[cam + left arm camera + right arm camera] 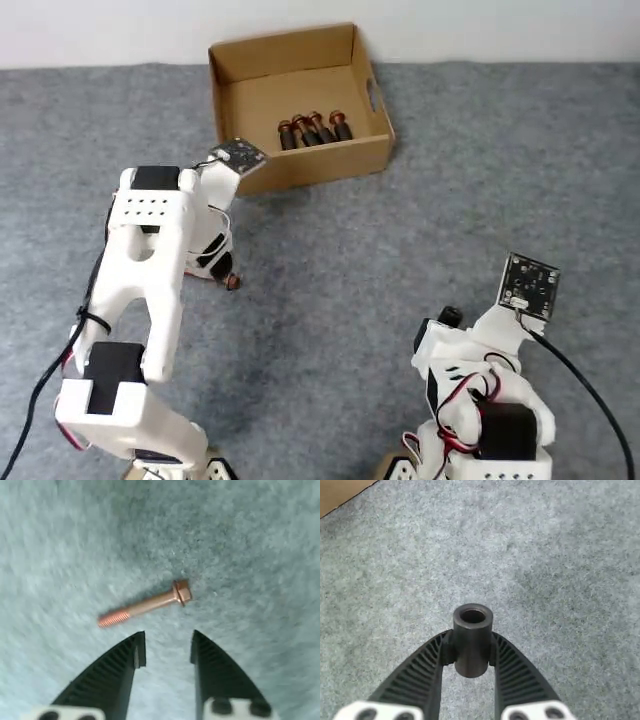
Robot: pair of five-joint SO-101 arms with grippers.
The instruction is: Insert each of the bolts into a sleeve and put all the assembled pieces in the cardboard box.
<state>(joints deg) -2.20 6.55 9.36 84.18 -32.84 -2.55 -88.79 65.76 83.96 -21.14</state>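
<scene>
Lying on open worktop [250, 540] well clear of the cardboard box [320, 165], a bolt [145, 605] rests just beyond the spread left end effector [168, 642]. The right end effector [471, 647] pinches a sleeve [472, 630].

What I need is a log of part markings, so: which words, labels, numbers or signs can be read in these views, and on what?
No text can be read.
cardboard box: plain walls, no print.
bolt: head blurred, no marking legible.
sleeve in the right gripper: bare dark metal, no marking.
circuit board on a wrist: any print is too small to read.
</scene>
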